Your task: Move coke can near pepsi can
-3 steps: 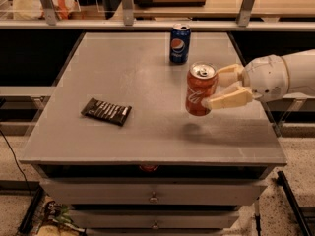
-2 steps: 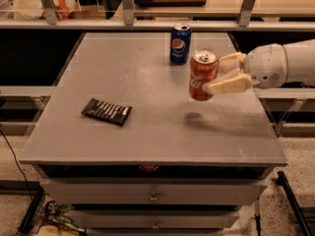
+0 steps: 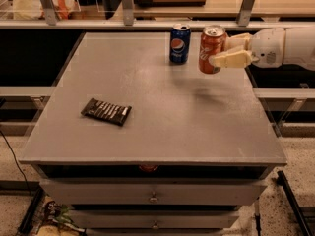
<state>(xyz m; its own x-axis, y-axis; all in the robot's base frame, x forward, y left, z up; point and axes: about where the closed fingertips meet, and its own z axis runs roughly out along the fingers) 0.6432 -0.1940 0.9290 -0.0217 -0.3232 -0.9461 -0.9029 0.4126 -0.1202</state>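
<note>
over table (image 3: 162, 132) rear, hand (image 3: 220, 49) holds coke can (image 3: 210, 45) aloft nr pepsi can (image 3: 180, 44)

Soft shadow (image 3: 209, 95) under claw (image 3: 218, 50) above table (image 3: 147, 82)

Grey table (image 3: 162, 122) with drawers (image 3: 118, 192) on speckled floor (image 3: 298, 155); wooden counter (image 3: 224, 4) behind metal rail (image 3: 98, 24)

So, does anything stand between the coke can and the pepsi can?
Nothing visible does. The hand holds the coke can lifted beside the pepsi can, with only bare table between them. The chocolate bar lies far off, toward the front edge.
</note>
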